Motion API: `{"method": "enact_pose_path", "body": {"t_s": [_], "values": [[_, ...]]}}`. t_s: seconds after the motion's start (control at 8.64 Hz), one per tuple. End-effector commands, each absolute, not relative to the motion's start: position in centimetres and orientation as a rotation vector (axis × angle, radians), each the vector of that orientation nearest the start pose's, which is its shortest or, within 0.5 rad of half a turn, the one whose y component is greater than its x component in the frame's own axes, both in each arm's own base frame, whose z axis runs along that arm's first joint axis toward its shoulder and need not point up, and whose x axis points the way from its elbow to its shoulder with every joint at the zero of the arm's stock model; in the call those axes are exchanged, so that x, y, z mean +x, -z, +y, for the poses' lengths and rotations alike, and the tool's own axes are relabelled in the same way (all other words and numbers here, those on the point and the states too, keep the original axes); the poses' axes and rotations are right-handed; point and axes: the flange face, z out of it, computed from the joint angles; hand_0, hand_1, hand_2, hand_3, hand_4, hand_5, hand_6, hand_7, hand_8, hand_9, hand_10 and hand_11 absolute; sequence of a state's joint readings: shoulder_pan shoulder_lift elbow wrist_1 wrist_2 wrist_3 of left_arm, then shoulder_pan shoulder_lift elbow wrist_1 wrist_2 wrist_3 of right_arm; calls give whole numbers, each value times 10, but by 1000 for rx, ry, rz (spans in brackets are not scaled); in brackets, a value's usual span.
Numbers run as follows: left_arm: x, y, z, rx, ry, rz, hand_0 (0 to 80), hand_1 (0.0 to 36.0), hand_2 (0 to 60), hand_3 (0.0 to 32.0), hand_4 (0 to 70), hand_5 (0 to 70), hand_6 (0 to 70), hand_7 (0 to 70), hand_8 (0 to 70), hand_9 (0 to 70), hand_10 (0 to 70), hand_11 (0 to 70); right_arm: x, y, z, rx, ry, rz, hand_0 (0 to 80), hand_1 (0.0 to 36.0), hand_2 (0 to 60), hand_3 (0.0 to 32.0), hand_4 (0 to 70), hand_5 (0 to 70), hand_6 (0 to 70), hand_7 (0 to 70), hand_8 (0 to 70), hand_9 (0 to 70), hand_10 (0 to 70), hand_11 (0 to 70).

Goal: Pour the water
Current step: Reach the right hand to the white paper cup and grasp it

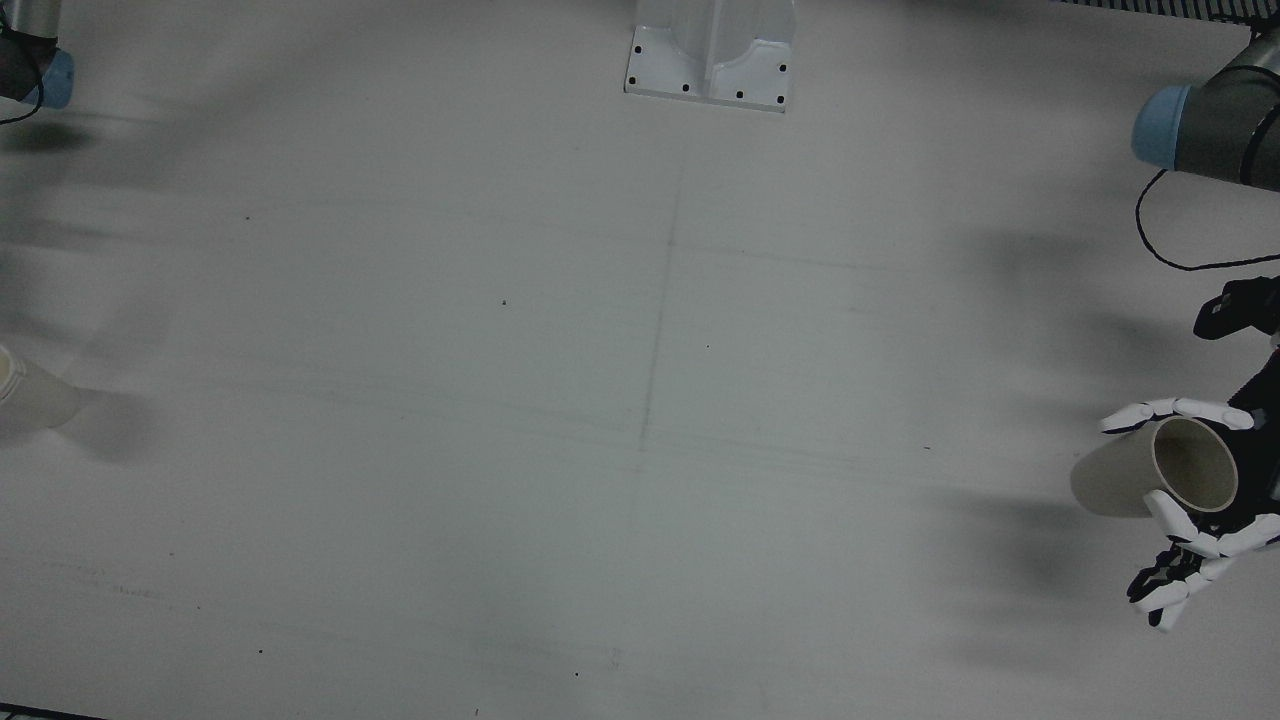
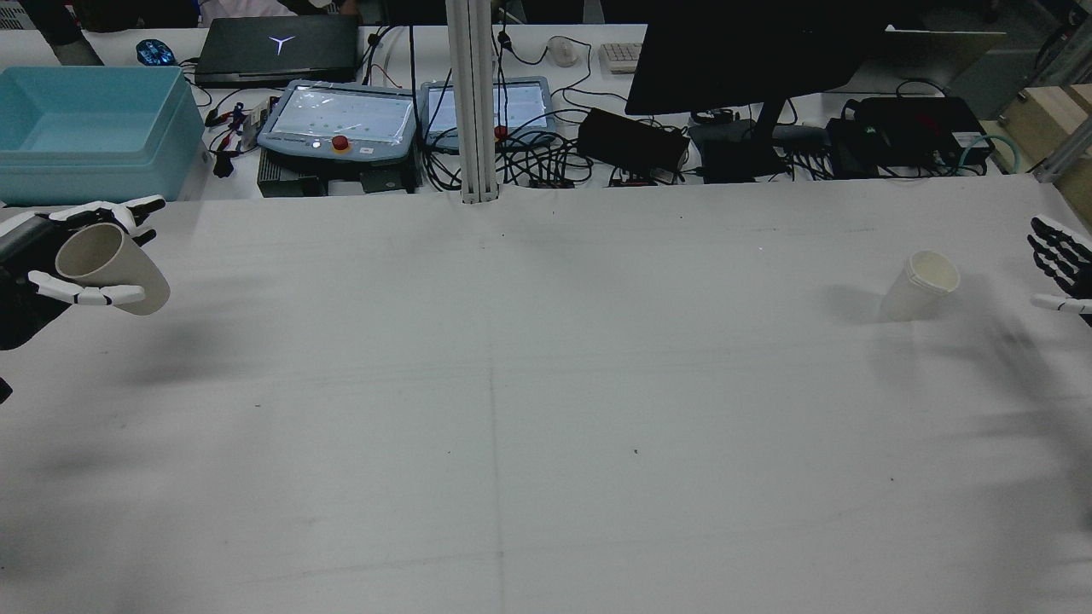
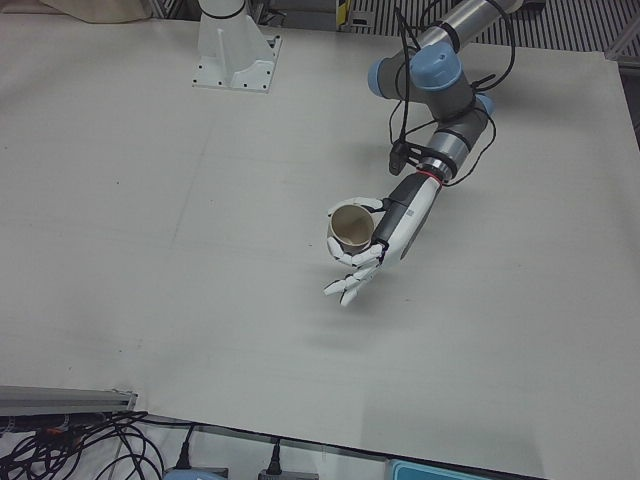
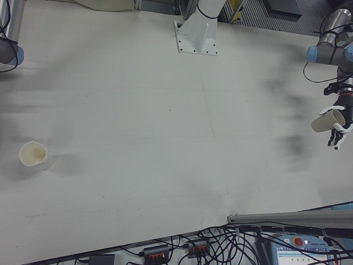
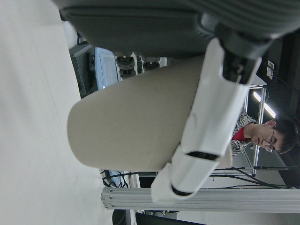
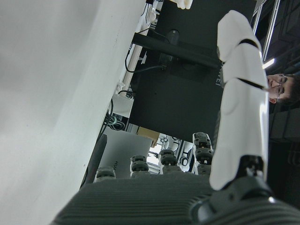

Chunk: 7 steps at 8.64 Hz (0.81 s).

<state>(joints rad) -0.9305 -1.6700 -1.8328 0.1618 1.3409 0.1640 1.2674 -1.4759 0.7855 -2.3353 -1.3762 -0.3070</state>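
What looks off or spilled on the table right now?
No spill shows. The left hand holds its paper cup nearly upright above the table, far from the second cup, which stands across the table by the open right hand.

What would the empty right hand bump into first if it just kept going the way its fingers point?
Probably the standing paper cup. The right hand sits open at the table's edge, its fingers reaching inward roughly toward that cup, with bare table between. Depth is unclear, so it might pass just beside it.

One beige paper cup (image 2: 111,269) held nearly upright, another cup (image 2: 920,286) standing upright.
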Motion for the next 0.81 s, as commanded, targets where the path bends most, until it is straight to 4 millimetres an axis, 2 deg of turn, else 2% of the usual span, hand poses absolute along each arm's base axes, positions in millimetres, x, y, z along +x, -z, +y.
{"method": "enact_pose_path", "body": {"t_s": [0.0,0.23,0.35,0.58,0.69], "values": [[186,-524,-512,-313,1751,2175,800,360,600,0,432,700,173,133,104,43,62,131,-18,-916,-486,-203,2236,2610,600,286,144,0,0,93,127,15,39,31,0,0],[187,-523,-513,-316,1749,2176,800,360,600,0,429,700,172,132,103,43,61,131,-29,-913,-488,-190,2238,2635,608,294,144,0,0,94,123,20,25,14,0,0],[188,-522,-513,-317,1750,2174,800,360,600,0,428,700,173,132,104,43,60,130,-40,-907,-497,-179,2223,2661,603,293,149,0,0,94,125,34,27,14,0,0],[187,-520,-514,-315,1749,2179,800,360,600,0,428,700,173,133,103,43,61,131,-63,-894,-505,-161,2194,2724,606,295,156,0,0,97,151,109,38,28,0,0],[180,-521,-516,-300,1757,2184,800,360,600,0,428,700,173,133,103,43,61,131,-69,-889,-508,-156,2182,2740,605,295,157,0,0,98,154,116,39,27,0,0]]}}
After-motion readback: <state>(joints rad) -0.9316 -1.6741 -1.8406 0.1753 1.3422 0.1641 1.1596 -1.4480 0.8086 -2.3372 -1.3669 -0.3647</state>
